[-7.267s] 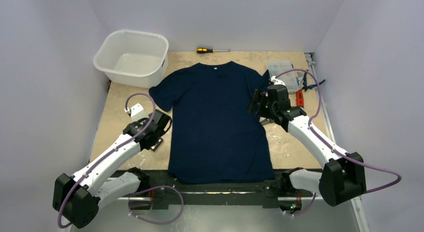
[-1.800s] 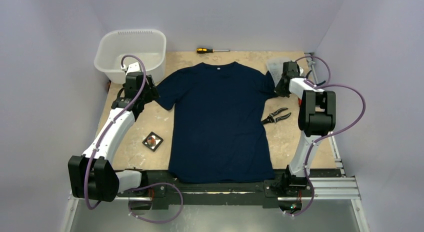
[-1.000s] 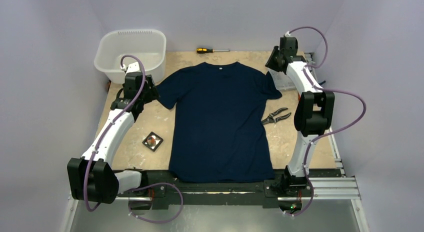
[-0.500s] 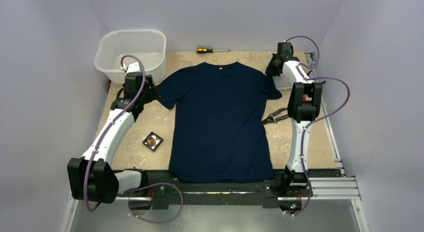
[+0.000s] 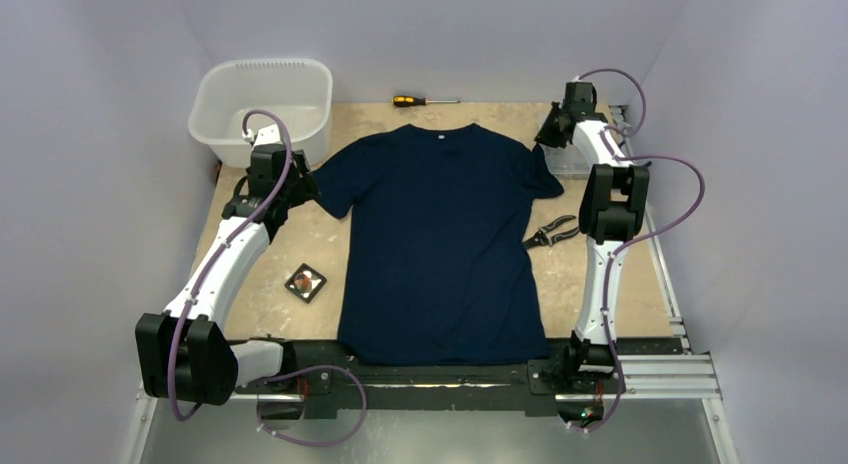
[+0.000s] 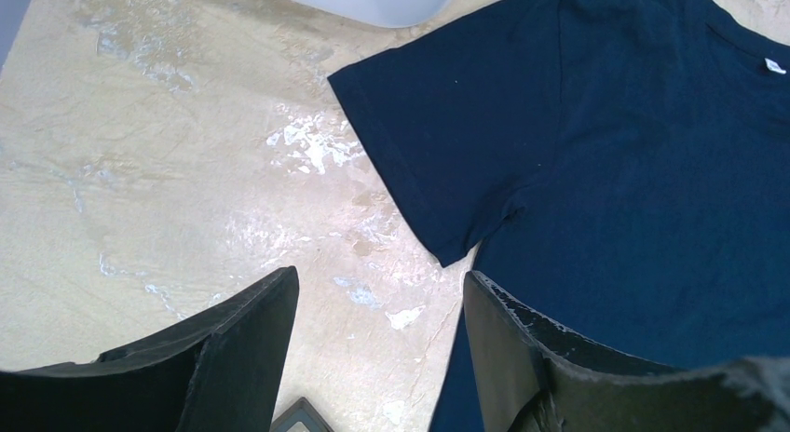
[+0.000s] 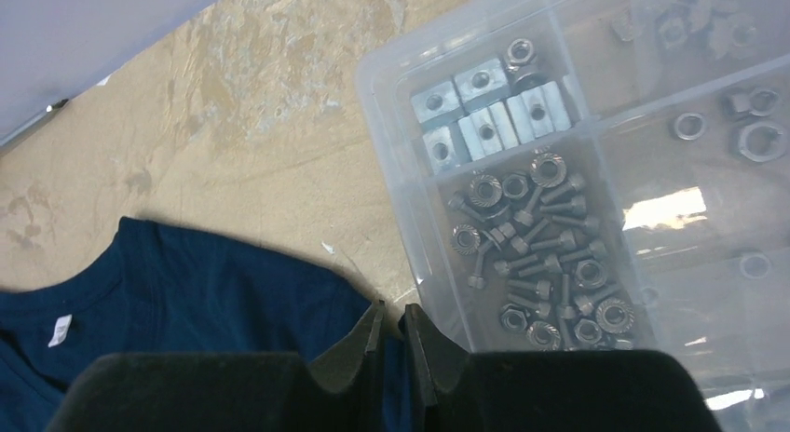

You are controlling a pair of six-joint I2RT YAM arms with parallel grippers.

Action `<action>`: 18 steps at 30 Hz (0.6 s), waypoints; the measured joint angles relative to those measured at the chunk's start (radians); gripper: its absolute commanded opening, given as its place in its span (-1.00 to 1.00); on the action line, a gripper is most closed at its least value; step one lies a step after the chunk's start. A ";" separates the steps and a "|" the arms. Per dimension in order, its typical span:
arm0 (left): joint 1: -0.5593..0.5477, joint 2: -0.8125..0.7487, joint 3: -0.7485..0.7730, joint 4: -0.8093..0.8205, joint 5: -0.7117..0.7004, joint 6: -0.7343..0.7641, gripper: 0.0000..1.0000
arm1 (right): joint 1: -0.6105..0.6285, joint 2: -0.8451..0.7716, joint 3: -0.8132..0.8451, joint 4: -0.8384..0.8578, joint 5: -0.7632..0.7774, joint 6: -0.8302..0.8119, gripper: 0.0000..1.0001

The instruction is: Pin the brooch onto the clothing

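Note:
The clothing [image 5: 440,244], a dark navy T-shirt, lies flat in the middle of the table, collar away from me. The brooch [image 5: 306,282] is a small reddish disc resting in a little black tray [image 5: 293,282] left of the shirt. My left gripper [image 5: 300,189] hovers open over bare table beside the left sleeve [image 6: 447,143], nothing between its fingers [image 6: 377,278]. My right gripper [image 5: 548,139] is at the far corner of the right sleeve; its jaws [image 7: 391,311] are nearly together with a strip of navy cloth [image 7: 186,274] in the gap.
A white tub [image 5: 265,99] stands at the back left and a screwdriver [image 5: 425,101] lies by the back wall. Black pliers [image 5: 550,232] lie right of the shirt. A clear box of nuts and bolts [image 7: 578,199] sits just right of my right gripper.
The right arm, raised high at the back a second ago, has come down slightly at the sleeve's far corner. The left arm and the shirt have stayed put over that last second.

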 measured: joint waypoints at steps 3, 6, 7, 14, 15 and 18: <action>0.000 0.000 0.000 0.000 0.000 0.000 0.29 | -0.001 -0.002 -0.020 0.020 -0.032 -0.013 -0.15; 0.000 0.000 0.000 0.000 0.000 0.000 0.29 | 0.010 -0.005 -0.025 0.021 -0.039 -0.035 -0.01; 0.000 0.000 0.000 0.000 0.000 0.000 0.29 | 0.015 -0.006 -0.024 0.018 -0.031 -0.045 0.00; 0.000 0.000 0.000 0.000 0.000 0.000 0.29 | 0.051 -0.006 -0.012 -0.024 0.082 -0.116 -0.05; 0.000 0.000 0.000 0.000 0.001 0.000 0.29 | 0.056 -0.006 -0.014 -0.026 0.101 -0.124 -0.07; 0.000 0.000 0.000 0.000 0.002 0.000 0.29 | 0.068 -0.008 -0.031 -0.024 0.152 -0.147 -0.08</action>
